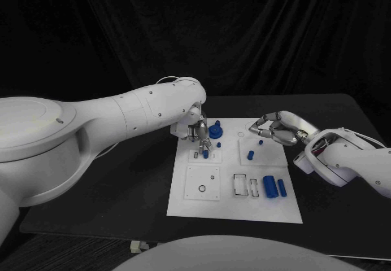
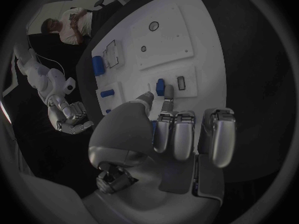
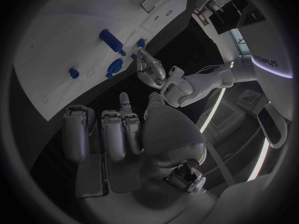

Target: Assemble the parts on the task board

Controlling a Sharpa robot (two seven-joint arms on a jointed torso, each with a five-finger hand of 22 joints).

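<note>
The white task board (image 1: 236, 200) lies in the middle of the black table. My left hand (image 1: 195, 132) hangs over its far left part, beside a round blue part (image 1: 215, 131). In the left wrist view its thumb and one fingertip (image 2: 167, 98) pinch a small blue peg (image 2: 160, 87) standing on the board (image 2: 168, 40) next to a small slot (image 2: 181, 82); the other fingers are curled. My right hand (image 1: 273, 127) hovers at the board's far right corner with fingers curled in and nothing in them. Two blue cylinders (image 1: 274, 187) lie at the near right.
Two small blue pieces (image 1: 254, 149) sit on the board's right middle. Square plates with holes (image 1: 203, 182) and a rectangular recess (image 1: 241, 184) occupy the near half. Bare black table surrounds the board. The right wrist view shows my left hand (image 3: 149, 67) by blue parts (image 3: 115, 67).
</note>
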